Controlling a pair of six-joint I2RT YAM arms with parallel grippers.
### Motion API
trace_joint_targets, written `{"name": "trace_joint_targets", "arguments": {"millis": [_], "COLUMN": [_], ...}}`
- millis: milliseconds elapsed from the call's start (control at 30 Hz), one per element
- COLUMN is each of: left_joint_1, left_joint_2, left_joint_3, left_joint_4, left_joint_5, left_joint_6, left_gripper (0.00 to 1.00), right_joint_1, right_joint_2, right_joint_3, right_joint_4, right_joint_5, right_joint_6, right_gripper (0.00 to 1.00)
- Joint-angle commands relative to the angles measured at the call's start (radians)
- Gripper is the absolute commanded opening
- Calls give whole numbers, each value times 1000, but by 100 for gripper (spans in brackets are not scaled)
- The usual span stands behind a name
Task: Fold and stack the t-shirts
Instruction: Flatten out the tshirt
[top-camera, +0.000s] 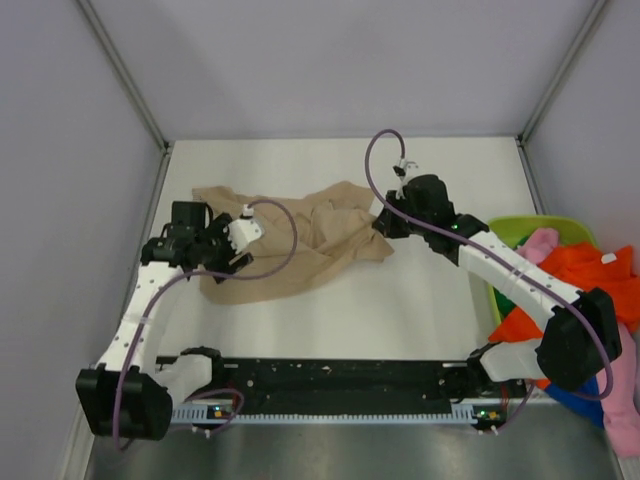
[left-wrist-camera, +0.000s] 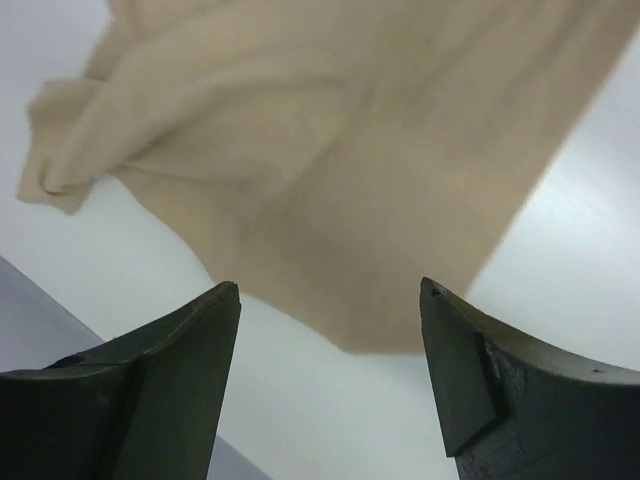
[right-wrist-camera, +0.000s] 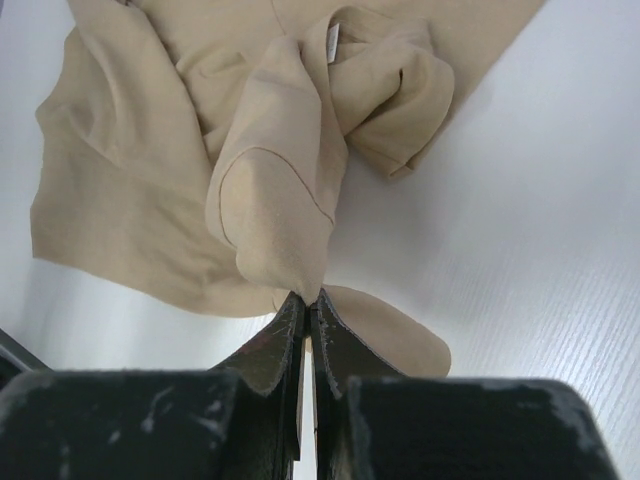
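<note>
Left gripper (left-wrist-camera: 330, 290) hangs wide open over the left side of the table (top-camera: 400, 310), fingers well apart. The near-left corner of the tan t-shirt (top-camera: 300, 240) lies just past the tips. It's not touching the cloth, only hovering.

Over by the near-right corner is the rest of the laundry. A blue t-shirt (top-camera: 572, 398) sits closest to the near edge, with an orange t-shirt (top-camera: 585, 272) heaped behind it. A pink t-shirt (top-camera: 541, 243) pokes out further back, and the whole lot spills from a lime-green basket (top-camera: 525, 226) at the right edge.

The tan one lies crumpled on the left and middle of the tabletop, from close to the left edge to around the centre. It's pretty wrinkly, with a bunched-up bit at its far-left end.

A little further back, the right gripper (right-wrist-camera: 305, 298) is at the shirt's right end. Its fingers are pinched tight on a fold of the tan cloth, and that fold stands up in a small peak. A loose flap hangs down right beside the tips. Past that, a small white label (right-wrist-camera: 333, 40) shows among the folds.
</note>
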Motion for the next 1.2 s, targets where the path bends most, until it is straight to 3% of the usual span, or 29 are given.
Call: {"name": "trace_joint_targets", "arguments": {"millis": [0, 100, 267, 467, 533, 600, 700, 867, 1167], "left_joint_1": [17, 18, 18, 18, 18, 18, 20, 24, 24], "left_joint_2": [-69, -58, -40, 132, 167, 174, 144, 5, -233], "left_joint_3": [-201, -295, -411, -433, -442, -424, -294, -12, 433], "left_joint_4": [-227, -134, 87, 315, 368, 371, 258, 132, -183], "left_joint_5": [-64, -157, -185, -340, -374, -386, -368, -351, -322], "left_joint_6": [388, 370, 419, 359, 344, 309, 192, -58, -169], "left_gripper": [77, 77, 77, 74, 64, 42, 0, 0, 0], "right_joint_1": [-3, -3, -3, -5, -8, -11, -9, -9, -9], "right_joint_2": [-10, -9, -10, -27, -36, -53, -93, -199, -423], "right_joint_3": [40, 40, 42, 34, 34, 40, 75, 198, 471], "right_joint_4": [21, 23, 21, 9, 0, -19, -74, -197, -387], "right_joint_5": [5, 11, 15, 28, 32, 48, 83, 129, 5], "right_joint_6": [-16, -24, -33, -52, -53, -67, -97, -182, -263], "right_gripper": [0, 0, 0, 0, 0, 0, 0, 0, 0]}}
